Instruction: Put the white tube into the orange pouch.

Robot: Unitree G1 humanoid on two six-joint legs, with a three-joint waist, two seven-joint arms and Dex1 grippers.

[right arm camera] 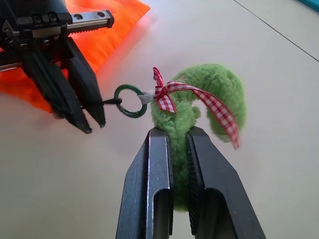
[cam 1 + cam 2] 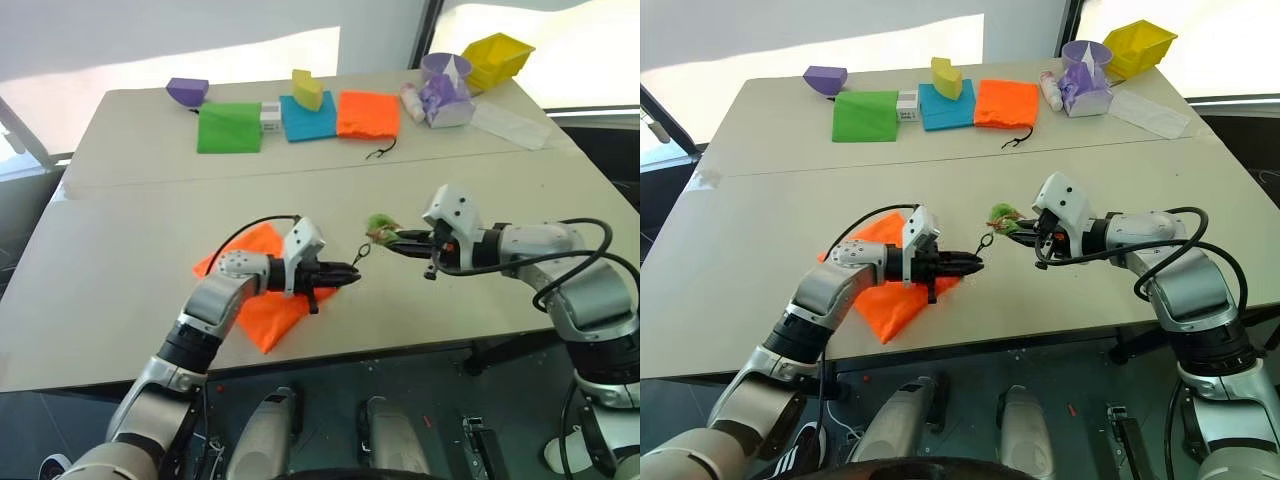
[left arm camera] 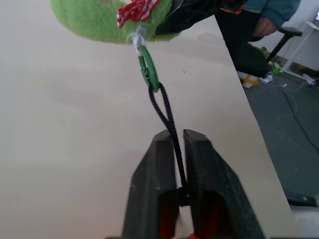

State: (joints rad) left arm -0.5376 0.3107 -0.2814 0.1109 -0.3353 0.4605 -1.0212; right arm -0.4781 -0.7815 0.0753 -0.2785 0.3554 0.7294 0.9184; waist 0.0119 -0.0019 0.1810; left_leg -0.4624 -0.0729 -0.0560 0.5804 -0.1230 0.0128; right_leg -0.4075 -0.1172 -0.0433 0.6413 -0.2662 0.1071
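Pale tabletop (image 2: 110, 300) carries the orange pouch (image 2: 262, 318) near its front edge, under the left claw (image 2: 345, 272), which is clamped on a keychain's dark cord (image 3: 169, 119). To the right, the right claw (image 2: 393, 240) pinches the green fuzzy ring (image 1: 199, 107) at the cord's end. This doesn't look like the opening step: pulling the two apart would only tighten the keychain's cord. The white tube lies at the back, beside the purple tissue box; the pouch mouth is hidden by the left arm.
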